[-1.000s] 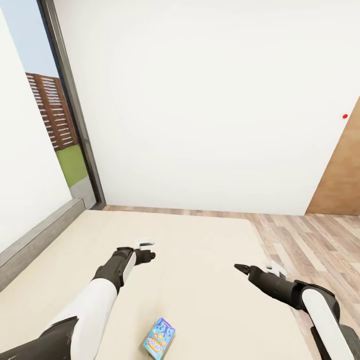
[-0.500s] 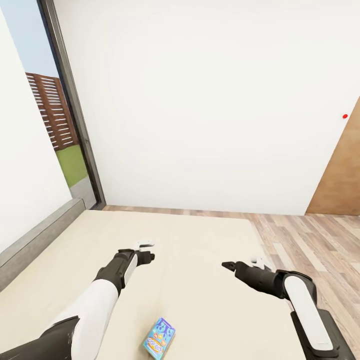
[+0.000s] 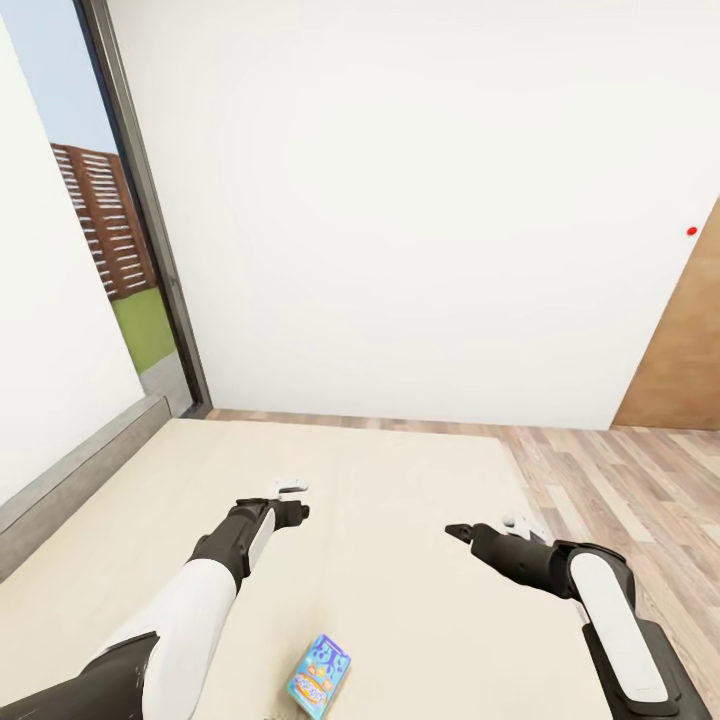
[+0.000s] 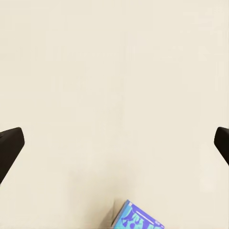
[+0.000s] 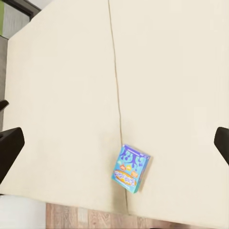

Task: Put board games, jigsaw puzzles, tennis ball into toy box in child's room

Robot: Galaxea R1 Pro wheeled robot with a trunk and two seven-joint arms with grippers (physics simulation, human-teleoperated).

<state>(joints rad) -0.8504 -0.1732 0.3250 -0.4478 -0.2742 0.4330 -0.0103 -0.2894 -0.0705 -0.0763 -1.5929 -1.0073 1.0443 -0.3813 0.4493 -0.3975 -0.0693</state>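
Nearest the robot: small blue printed board-game box [image 3: 319,677], lying flat on the beige mattress cover of the low wide bed [image 3: 400,480], close to the near edge, w/ a seam in the cover running under it in the right wrist view [image 5: 130,168]. Box is untouched, apart from both arms. Further out: left gripper [image 3: 292,490] hangs above bare cover beyond the box; its wrist view has the two dark tips wide apart at the frame edges, box corner just entering [image 4: 137,218], so jaws spread, holding nothing. Right gripper [image 3: 458,531] is also over the cover, off to the box's right, jaws likewise spread, nothing between. Beyond: wood-plank floor [image 3: 620,480], plain white wall, brown door [image 3: 680,360], glass window w/ dark frame [image 3: 140,230]. Risks (judgement): both grippers sit past the box, so either must pull back toward the trunk; a cramped reach could misalign the tips. Box is thin and flat on soft cover: tips may push it or press it in instead of getting under an edge. It lies near the edge, so a nudge could tip it to the floor. Second bed game not seen here.
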